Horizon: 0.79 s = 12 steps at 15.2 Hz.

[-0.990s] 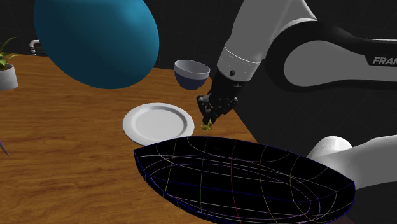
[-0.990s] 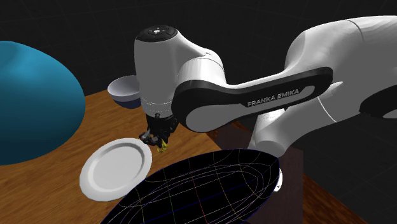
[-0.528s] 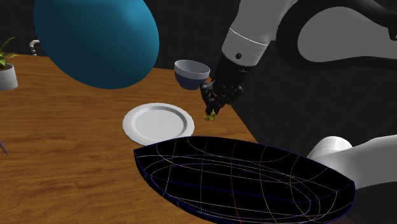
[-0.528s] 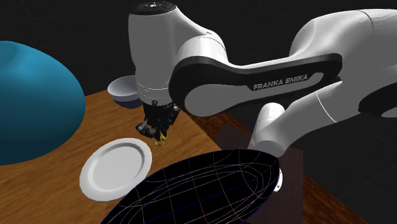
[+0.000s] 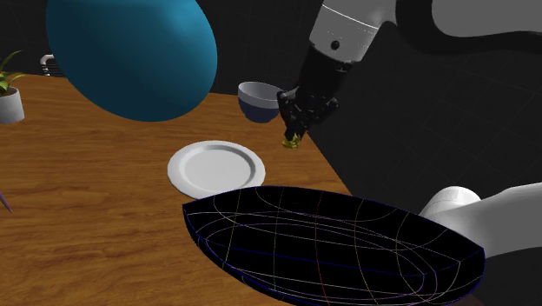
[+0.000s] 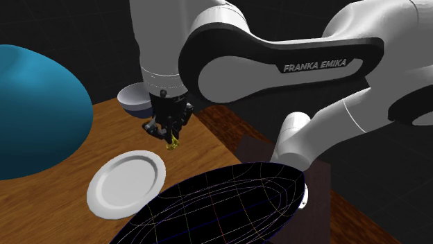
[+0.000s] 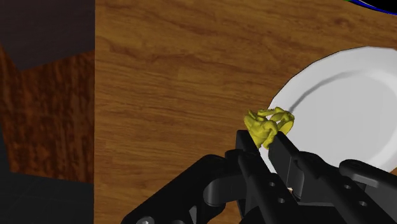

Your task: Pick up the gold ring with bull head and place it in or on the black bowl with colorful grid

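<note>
Black bowl [image 5: 330,248]: wide, colourful grid lines | white plate [image 5: 215,167]: just beyond the bowl's far rim | gripper [image 5: 294,135]: raised beyond the bowl, jaws clamped on gold ring [image 7: 268,125] | ring: pinched at the fingertips, mostly protruding | risk: the shallow pinch may slip in transit, dropping the ring short of the bowl.

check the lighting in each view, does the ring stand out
Shoulder view: dim overall, yet the ring shows as a yellow speck under the black gripper. Second exterior view: the white arm is brightly lit against black. Wrist view: even light, the ring stands out clearly against the table and plate.
</note>
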Available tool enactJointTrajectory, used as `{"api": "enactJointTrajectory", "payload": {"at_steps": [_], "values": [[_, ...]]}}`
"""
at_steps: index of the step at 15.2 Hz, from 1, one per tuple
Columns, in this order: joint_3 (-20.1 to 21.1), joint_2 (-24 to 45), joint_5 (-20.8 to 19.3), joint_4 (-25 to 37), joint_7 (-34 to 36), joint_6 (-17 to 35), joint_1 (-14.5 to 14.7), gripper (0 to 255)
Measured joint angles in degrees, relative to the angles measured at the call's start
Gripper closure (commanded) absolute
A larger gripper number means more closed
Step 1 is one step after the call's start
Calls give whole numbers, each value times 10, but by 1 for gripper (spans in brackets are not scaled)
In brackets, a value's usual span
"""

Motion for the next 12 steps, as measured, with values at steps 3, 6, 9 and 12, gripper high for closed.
{"api": "enactJointTrajectory", "payload": {"at_steps": [3,6,9,12], "values": [[-3,5,-4,27,1,-22,-2,255],[-6,10,-7,53,2,-43,-5,255],[-6,20,-11,86,6,-66,-8,255],[-8,30,-16,115,6,-87,-11,255]]}}
